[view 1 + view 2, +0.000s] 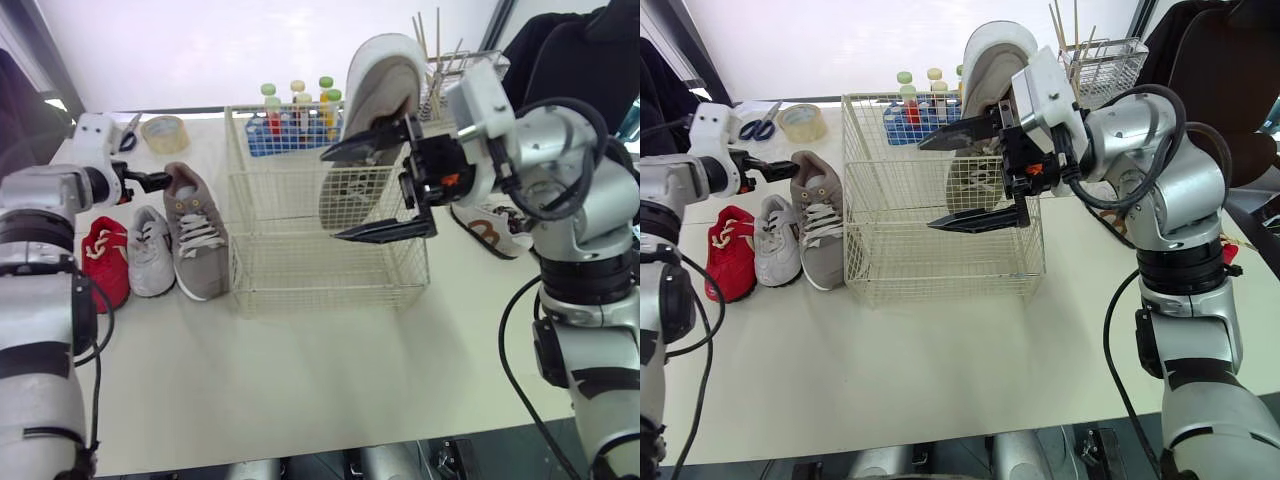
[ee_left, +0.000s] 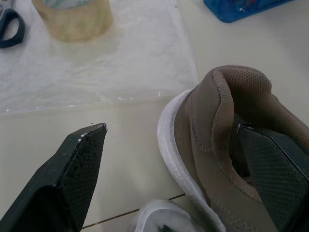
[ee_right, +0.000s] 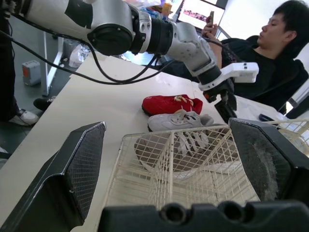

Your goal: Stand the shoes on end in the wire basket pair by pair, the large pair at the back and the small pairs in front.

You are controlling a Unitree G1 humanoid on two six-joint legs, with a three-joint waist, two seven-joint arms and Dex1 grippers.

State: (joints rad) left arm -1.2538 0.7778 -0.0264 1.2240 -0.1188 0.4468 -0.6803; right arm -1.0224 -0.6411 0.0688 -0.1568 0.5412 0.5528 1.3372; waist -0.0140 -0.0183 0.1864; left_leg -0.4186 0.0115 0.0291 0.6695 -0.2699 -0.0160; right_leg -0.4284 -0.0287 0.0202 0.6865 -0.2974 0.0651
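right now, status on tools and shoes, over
Left tool open, straddling heel collar of grey sneaker on table. Right tool open over wire basket; one large sneaker on end at its back. Nothing seen in the way.

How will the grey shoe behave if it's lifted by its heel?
The grey shoe probably stays stiff: its sole looks thick. The padded heel may squash in the left gripper. Its toe would likely droop.

Left arm (image 1: pixel 40 260), right arm (image 1: pixel 560 180): silver-grey cylinders, black joint bands, looping black cables, white wrist housings. Left claw (image 2: pixel 169 128), right claw (image 3: pixel 168 124): black, mesh-textured.
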